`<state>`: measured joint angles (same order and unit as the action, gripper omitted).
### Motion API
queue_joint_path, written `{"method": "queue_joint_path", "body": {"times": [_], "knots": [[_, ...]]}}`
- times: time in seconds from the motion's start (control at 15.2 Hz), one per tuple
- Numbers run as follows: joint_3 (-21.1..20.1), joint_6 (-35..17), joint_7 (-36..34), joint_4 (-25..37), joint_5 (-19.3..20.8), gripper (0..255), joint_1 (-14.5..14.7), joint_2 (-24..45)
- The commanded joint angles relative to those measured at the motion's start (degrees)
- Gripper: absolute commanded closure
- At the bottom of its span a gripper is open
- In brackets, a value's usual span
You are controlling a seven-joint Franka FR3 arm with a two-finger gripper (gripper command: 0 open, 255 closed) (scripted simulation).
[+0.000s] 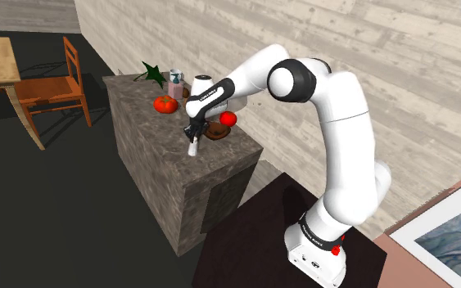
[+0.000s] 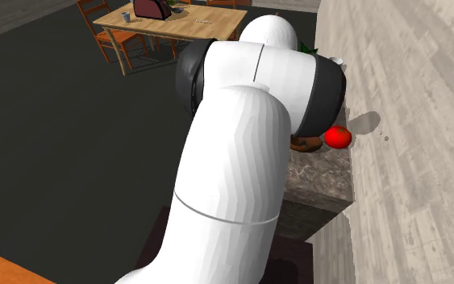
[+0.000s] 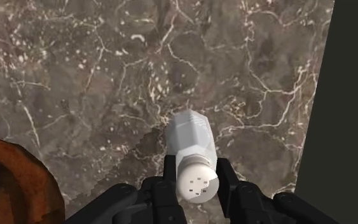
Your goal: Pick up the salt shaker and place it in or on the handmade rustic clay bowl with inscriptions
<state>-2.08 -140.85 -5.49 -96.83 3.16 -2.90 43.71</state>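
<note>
Arm, white with dark joints: it is seen bent from its stand over the desk, the hand poised just beside the bowl. Desk, a block topped in dark veined marble: all the task's things are carried on it or held over it. Bowl, brown and rough-walled, taken to be clay: it is set near the wall edge of the desk and serves as landmark for the entries below. Tomato, red: it is found at the bowl's wall side, but whether it lies in the bowl or against it cannot be told. Second tomato: it is placed well apart from the bowl, further along the desk. Salt shaker, pale grey and faceted with a perforated white cap: it is held upright, cap toward the hand, just beside the bowl on the side away from the wall. Whether its base is clear of the marble cannot be told. It is judged light, stiff and smooth-sided, so liable to slip or swing. The neck under the cap, where hold is taken, is judged adequate if it is kept upright. Fingers, black: they are closed on the shaker's cap end, one at each side.
</note>
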Motion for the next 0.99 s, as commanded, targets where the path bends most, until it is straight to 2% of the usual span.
{"method": "queue_joint_path", "body": {"times": [0.0,0.92], "knots": [[-0.1,0.8,0.0,-0.5,0.0,255,0.0,-1.3],[-0.4,7.6,0.3,-1.3,-0.5,255,-0.3,-9.0]]}}
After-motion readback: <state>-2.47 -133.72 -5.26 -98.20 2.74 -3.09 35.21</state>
